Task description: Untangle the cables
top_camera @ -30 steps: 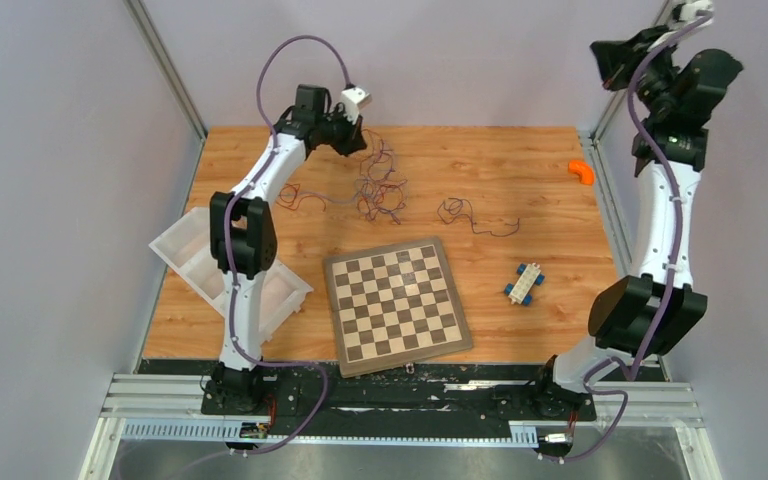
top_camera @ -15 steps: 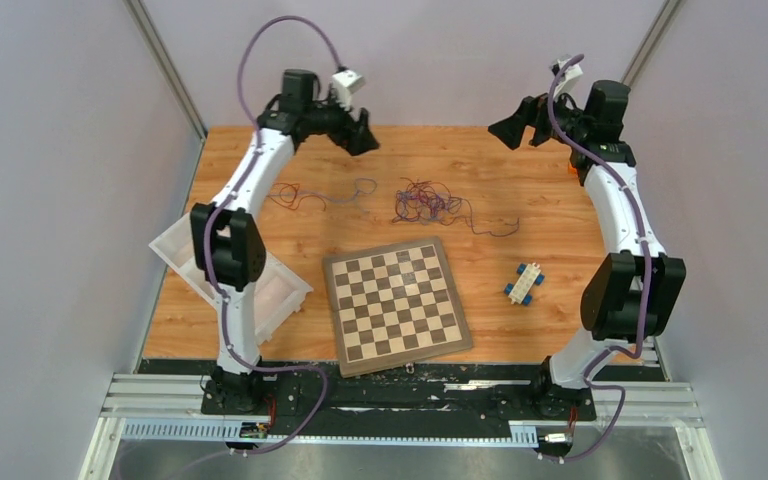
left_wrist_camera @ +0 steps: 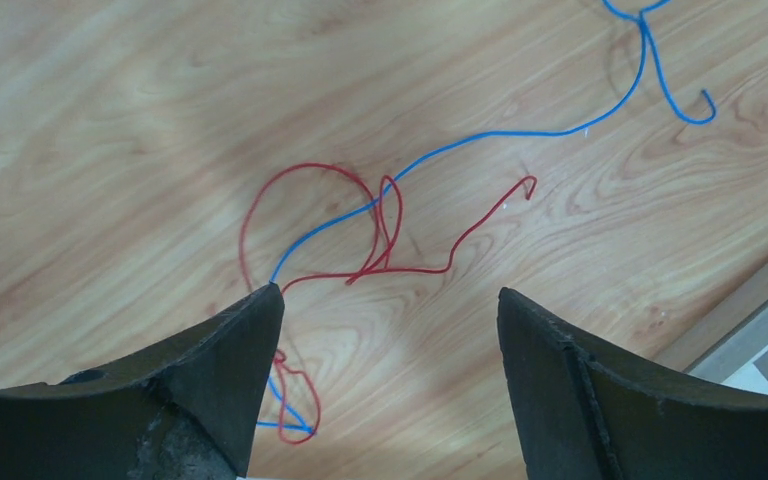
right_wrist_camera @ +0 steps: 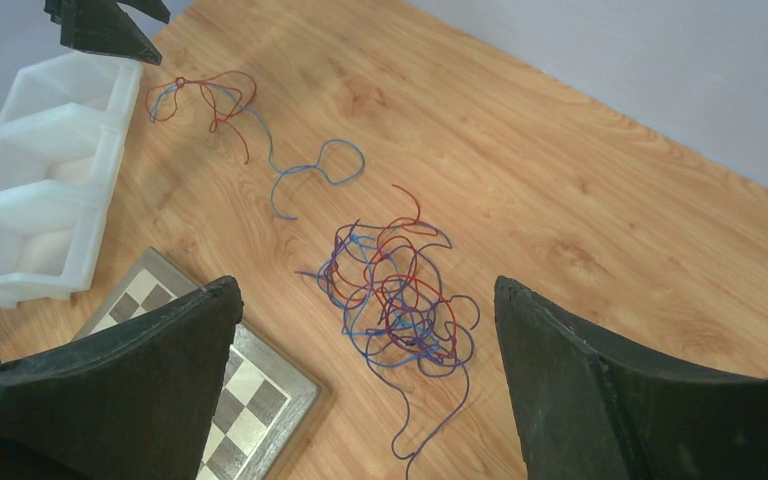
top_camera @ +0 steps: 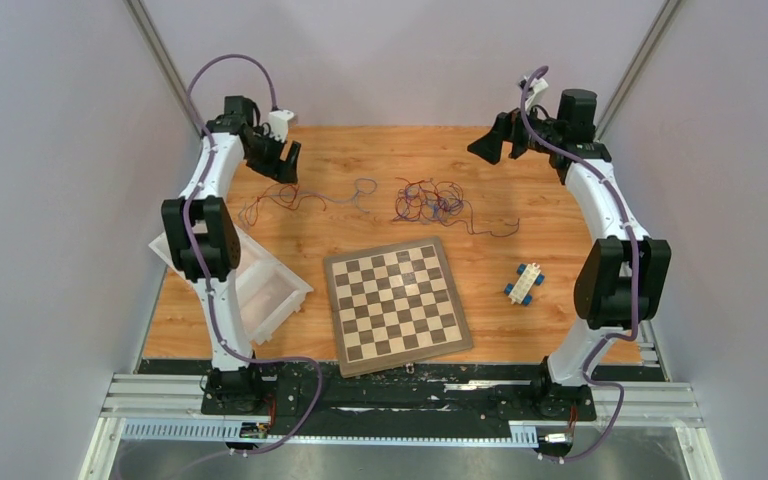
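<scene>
The cables lie on the wooden table in two lots. A dense tangle [top_camera: 430,200] of red, blue and dark purple wires sits at the far middle, with a dark tail trailing right. It also shows in the right wrist view as a tangle [right_wrist_camera: 400,300]. A looser red wire [left_wrist_camera: 360,230] and blue wire [left_wrist_camera: 520,135] stretch to its left as a strand [top_camera: 300,195]. My left gripper [top_camera: 286,160] hovers open over that strand's left end, its jaws [left_wrist_camera: 388,292] empty. My right gripper [top_camera: 490,150] hangs open above and right of the tangle, also empty [right_wrist_camera: 365,285].
A chessboard [top_camera: 397,305] lies at the near middle, just in front of the tangle. A white compartment tray [top_camera: 260,290] sits at the left edge by the left arm. A small white and blue block toy [top_camera: 525,282] lies right of the board.
Both grippers have gone from shut to open. The lifted cables have dropped and now lie apart as a strand and a tangle. The left arm drew back left; the right arm came down.
</scene>
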{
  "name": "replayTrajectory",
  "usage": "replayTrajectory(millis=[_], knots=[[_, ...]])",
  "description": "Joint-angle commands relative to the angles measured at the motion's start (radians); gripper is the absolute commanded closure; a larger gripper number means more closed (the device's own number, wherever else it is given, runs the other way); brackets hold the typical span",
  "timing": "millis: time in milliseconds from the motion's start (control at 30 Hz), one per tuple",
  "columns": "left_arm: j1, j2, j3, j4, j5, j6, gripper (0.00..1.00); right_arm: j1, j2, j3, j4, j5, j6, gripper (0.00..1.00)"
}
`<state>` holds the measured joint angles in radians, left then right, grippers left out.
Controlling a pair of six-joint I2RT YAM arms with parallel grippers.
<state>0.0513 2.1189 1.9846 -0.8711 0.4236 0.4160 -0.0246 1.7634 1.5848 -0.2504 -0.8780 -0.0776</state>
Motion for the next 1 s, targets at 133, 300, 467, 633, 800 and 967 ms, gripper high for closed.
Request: replayTrajectory(millis=[133,300,467,633,800,967], knots=[[-0.026,0.123,-0.002,0.002,-0.061,-0.003,0.25,0.019,0.008,0.036,-0.011,-0.016,-0.035,0.05],[-0.04,0.12,-0.009,0.036,-0.066,-0.005,0.6,0.035,0.023,0.049,-0.011,-0.009,-0.031,0.06],[-0.039,-0.001,0.098,-0.009,0.019,-0.058,1.0,0.073,0.028,0.053,-0.011,0.003,-0.037,0.08],[-0.026,-0.268,0.172,0.057,0.085,-0.155,1.0,0.111,0.039,0.045,-0.011,0.008,-0.053,0.08],[0.028,-0.44,0.234,0.211,0.104,-0.29,1.0,0.157,0.069,0.07,-0.011,0.007,-0.071,0.09],[0.079,-0.587,0.217,0.446,0.165,-0.506,1.0,0.218,0.116,0.126,-0.009,0.005,-0.088,0.09]])
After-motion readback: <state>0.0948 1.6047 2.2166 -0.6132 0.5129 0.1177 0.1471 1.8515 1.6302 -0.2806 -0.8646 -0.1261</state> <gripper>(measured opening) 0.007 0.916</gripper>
